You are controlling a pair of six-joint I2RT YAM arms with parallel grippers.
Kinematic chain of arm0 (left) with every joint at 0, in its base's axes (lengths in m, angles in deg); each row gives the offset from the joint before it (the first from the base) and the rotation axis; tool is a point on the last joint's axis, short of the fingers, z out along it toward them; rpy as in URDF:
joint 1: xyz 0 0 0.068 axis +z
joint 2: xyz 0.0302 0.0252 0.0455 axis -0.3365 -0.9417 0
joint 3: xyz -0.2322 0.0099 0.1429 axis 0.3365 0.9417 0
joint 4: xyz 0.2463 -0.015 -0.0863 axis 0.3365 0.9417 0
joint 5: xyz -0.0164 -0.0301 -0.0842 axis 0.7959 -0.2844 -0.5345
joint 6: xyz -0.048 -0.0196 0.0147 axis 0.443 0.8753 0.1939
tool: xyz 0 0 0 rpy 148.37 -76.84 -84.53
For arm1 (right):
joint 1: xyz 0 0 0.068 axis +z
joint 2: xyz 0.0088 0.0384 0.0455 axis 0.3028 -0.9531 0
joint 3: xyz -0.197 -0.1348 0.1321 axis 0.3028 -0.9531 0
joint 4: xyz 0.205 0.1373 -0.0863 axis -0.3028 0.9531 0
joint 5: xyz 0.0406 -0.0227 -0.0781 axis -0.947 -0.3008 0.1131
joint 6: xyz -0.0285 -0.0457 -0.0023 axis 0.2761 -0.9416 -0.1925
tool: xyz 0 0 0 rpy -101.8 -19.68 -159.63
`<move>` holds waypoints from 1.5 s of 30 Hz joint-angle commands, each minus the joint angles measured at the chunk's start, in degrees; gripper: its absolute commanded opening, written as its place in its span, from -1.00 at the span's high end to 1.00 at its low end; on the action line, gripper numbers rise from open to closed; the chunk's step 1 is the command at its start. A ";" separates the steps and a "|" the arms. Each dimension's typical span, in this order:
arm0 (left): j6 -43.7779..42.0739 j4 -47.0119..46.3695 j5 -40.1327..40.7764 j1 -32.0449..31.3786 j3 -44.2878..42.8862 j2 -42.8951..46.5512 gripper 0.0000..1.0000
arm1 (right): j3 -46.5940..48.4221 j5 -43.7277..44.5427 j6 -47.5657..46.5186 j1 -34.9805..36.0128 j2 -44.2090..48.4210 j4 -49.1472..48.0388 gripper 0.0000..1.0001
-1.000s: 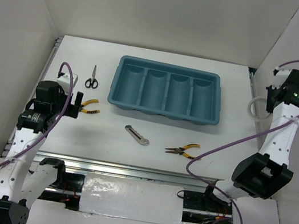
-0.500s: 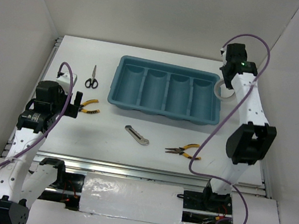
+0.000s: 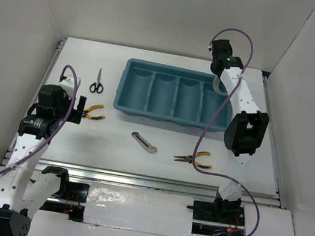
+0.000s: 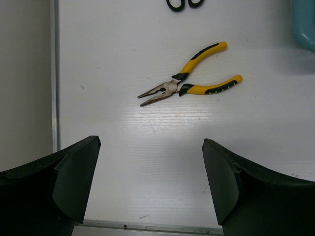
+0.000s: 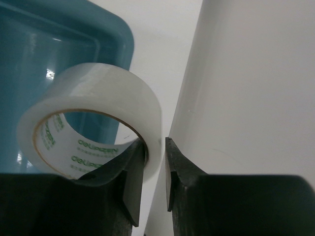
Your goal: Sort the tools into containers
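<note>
My white table [image 3: 115, 147] is boxed in by plain white walls [image 3: 164, 9] at nine, twelve and three o'clock; soft, even light.

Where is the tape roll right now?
Right wrist view: the tape roll is pinched in the right gripper, over the far right corner of the tray.

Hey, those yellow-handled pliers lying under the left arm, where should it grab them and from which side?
Grip the pliers at the joint, where nose and handles meet: it is the narrowest part. They lie flat with handles splayed, so come straight down from above, probably turning the left gripper so its open fingers close across the joint, not along the tool.
</note>
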 commanded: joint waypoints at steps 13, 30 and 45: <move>-9.45 0.22 -13.41 0.39 -0.80 1.10 -0.99 | 5.61 -8.36 4.86 1.48 5.60 10.56 -0.39; -18.00 -3.64 -33.83 -1.19 -0.37 -2.06 -0.94 | -56.24 -47.06 -0.67 8.15 52.35 12.69 0.17; -17.64 -0.13 -27.68 -1.19 1.13 1.90 -0.99 | -72.78 -39.85 1.61 23.01 44.38 1.26 -0.08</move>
